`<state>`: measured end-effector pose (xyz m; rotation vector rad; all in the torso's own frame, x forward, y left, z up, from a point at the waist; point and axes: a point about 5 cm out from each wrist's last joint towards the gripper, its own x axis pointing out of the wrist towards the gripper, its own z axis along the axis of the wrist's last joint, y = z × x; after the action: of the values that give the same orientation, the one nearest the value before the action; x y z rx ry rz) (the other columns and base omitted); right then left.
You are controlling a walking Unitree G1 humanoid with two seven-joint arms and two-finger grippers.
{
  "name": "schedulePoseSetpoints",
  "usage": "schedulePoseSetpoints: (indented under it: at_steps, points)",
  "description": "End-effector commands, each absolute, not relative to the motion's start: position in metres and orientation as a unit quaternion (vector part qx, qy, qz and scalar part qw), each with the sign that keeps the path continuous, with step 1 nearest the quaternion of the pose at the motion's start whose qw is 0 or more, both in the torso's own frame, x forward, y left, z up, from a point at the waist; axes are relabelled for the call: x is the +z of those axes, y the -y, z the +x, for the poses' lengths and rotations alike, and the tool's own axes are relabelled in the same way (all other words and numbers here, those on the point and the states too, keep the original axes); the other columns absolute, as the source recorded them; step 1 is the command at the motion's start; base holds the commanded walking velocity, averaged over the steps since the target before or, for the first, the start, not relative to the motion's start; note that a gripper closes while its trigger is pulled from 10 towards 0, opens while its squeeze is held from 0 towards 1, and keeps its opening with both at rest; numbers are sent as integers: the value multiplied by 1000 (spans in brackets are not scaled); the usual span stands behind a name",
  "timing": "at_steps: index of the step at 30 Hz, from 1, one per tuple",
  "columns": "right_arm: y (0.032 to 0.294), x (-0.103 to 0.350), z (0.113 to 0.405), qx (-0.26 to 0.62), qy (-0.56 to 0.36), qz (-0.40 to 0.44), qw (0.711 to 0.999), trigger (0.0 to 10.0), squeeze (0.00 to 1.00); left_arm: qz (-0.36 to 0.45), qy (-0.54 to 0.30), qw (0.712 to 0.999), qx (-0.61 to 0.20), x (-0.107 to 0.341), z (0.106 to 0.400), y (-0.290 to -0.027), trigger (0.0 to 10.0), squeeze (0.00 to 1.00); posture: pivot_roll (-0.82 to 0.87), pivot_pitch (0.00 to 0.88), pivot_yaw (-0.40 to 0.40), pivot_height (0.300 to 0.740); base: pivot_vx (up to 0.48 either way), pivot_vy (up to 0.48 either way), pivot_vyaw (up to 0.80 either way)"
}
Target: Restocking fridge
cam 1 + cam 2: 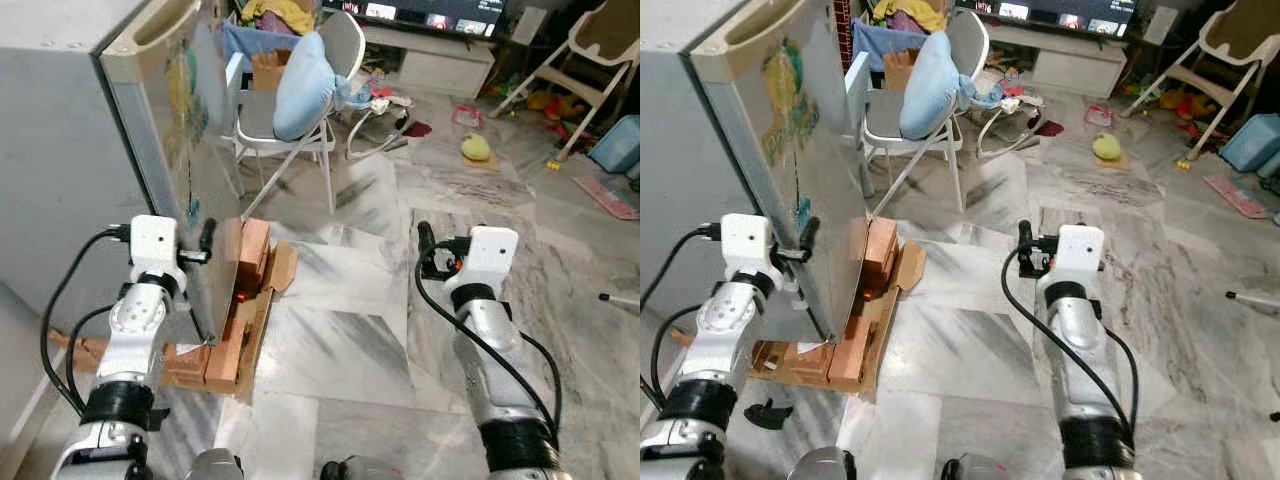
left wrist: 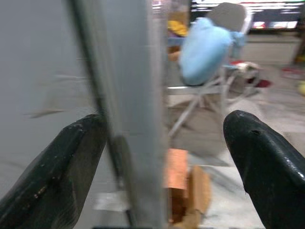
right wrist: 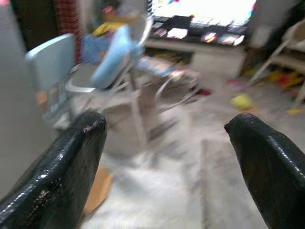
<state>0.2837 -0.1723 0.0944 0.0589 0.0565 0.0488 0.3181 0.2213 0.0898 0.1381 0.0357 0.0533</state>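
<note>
Right now the left gripper [image 2: 162, 157] sits at the fridge door [image 1: 185, 190], jaws spread wide w/ one finger either side of the door's free edge, nothing clamped yet; prob. placed that way so it can hook or pinch the edge and swing the door. Door itself stands shut against the fridge [image 1: 60, 130] body, a pale handle recess near its top and a colourful sticker on its face. Right gripper [image 1: 427, 242] hangs out over bare marble floor [image 1: 340, 340], well apart from the fridge, jaws released and empty, likely kept clear so it doesn't foul the door's swing. Just beside the fridge's foot, bricks [image 1: 252, 255] are stacked on flattened cardboard [image 1: 262, 310], seemingly propping or levelling the base. Beyond the fridge, a folding chair [image 1: 300, 90] carries a light blue cushion [image 1: 305, 85]; toys and a TV unit lie farther off. No items to restock can be made out near the fridge, so judging by that, the job is at the door-handling stage.
</note>
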Motion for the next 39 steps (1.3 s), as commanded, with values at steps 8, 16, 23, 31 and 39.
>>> schedulePoseSetpoints:
  at_steps: [8, 16, 23, 31, 39]
  points:
    - [140, 95, 270, 161, -49, 20, 986, 10000, 0, 53, -10, 998, 30, 91, 328, -219, 10000, 0, -25, 47, -120, 740, 0, 0, 0]
    - [141, 98, 265, 172, -62, 24, 983, 10000, 0, 49, -3, 999, -5, 102, 350, -194, 10000, 0, -48, 60, -122, 740, 0, 0, 0]
    - [144, 98, 261, 168, -73, 22, 983, 10000, 0, 53, 5, 998, -21, 111, 362, -179, 10000, 0, -57, 60, -117, 740, 0, 0, 0]
    - [147, 101, 257, 163, -78, 32, 983, 10000, 0, 120, 55, 964, -229, 129, 365, -105, 10000, 0, -68, 58, -114, 740, 0, 0, 0]
    - [151, 103, 261, 131, -68, 24, 989, 10000, 0, 148, 62, 855, -493, 109, 310, -16, 10000, 0, -61, 54, -112, 740, 0, 0, 0]
